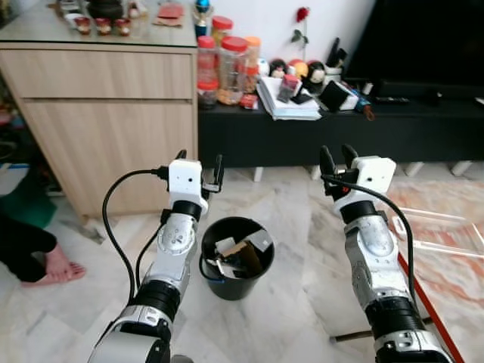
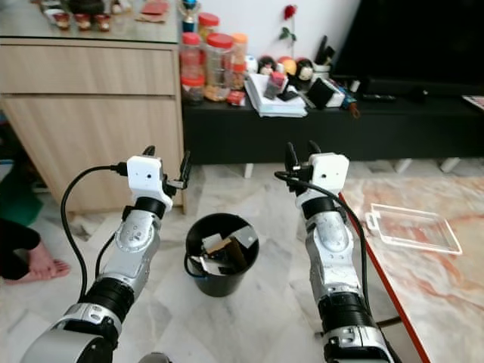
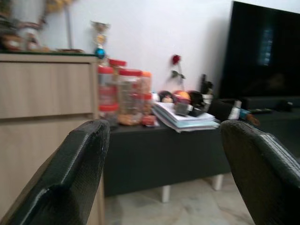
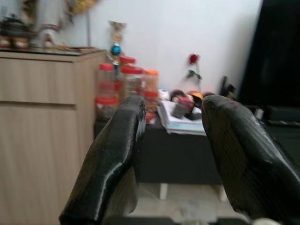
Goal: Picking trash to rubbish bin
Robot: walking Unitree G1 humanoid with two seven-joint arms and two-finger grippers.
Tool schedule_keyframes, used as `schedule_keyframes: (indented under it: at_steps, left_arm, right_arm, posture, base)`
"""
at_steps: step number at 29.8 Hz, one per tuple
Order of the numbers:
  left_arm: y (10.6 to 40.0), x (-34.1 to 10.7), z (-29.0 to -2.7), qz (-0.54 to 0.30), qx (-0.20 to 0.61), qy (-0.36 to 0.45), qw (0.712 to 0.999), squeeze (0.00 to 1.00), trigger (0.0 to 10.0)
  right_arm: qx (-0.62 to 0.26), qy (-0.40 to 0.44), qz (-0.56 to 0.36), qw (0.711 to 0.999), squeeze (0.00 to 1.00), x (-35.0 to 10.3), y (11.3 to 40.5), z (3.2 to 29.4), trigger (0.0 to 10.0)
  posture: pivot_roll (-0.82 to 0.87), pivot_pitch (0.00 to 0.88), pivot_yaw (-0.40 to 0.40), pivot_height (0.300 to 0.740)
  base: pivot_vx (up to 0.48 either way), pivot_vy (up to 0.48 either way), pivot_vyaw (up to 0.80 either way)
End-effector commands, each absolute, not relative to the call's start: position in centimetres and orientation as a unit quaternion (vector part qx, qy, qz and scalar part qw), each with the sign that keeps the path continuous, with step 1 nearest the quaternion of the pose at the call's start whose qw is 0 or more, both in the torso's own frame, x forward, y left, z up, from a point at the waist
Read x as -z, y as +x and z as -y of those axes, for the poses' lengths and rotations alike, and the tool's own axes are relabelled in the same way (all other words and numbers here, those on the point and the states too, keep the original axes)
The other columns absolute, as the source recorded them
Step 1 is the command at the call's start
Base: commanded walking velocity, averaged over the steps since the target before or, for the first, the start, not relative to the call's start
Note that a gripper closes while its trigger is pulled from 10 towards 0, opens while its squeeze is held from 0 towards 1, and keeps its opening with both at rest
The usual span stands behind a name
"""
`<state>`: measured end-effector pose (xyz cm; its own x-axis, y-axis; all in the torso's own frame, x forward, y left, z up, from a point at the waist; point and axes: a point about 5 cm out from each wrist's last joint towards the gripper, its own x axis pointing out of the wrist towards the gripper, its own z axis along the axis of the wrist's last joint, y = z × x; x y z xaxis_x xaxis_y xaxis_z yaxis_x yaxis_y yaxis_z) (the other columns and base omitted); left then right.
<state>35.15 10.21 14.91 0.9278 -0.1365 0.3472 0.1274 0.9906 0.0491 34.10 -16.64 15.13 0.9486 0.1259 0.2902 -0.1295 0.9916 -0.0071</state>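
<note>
Left gripper and right gripper both raised, fingers apart, holding nothing. Black rubbish bin on floor between your arms — paper scraps already inside. Judged: between picks; next, find more trash. Clear tray on desk at right. Bin bottom hidden.

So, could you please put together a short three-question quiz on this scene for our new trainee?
1. True or false: the black bin already holds trash.
2. Which gripper has its fingers spread wider: A) left gripper B) right gripper?
3. What lies on the marble table at the robot's right?

Key: 1 true; 2 A; 3 a clear plastic lid.
</note>
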Motion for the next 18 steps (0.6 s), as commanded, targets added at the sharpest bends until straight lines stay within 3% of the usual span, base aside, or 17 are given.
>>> schedule_keyframes:
  at_steps: [1,14,18]
  left_arm:
    - [35.3,-15.6,-9.6,0.186,0.076,0.006,0.98,0.0,10.0]
    - [35.5,-16.3,-9.2,0.194,0.1,0.008,0.976,0.0,10.0]
    - [35.7,-16.8,-9.4,0.198,0.099,0.014,0.975,0.0,10.0]
  right_arm:
    - [-0.061,0.005,0.149,0.987,0.0,-15.5,34.1,17.1,10.0]
    - [-0.056,0.013,0.149,0.987,0.0,-15.8,34.3,16.8,10.0]
    - [-0.055,0.012,0.144,0.988,0.0,-15.7,34.4,16.9,10.0]
  posture:
    - [0.13,0.071,-0.128,0.74]
    - [0.13,0.081,-0.129,0.74]
    - [0.13,0.088,-0.131,0.74]
  base:
    - [0.0,0.0,0.0]
    - [0.0,0.0,0.0]
    - [0.0,0.0,-0.8]
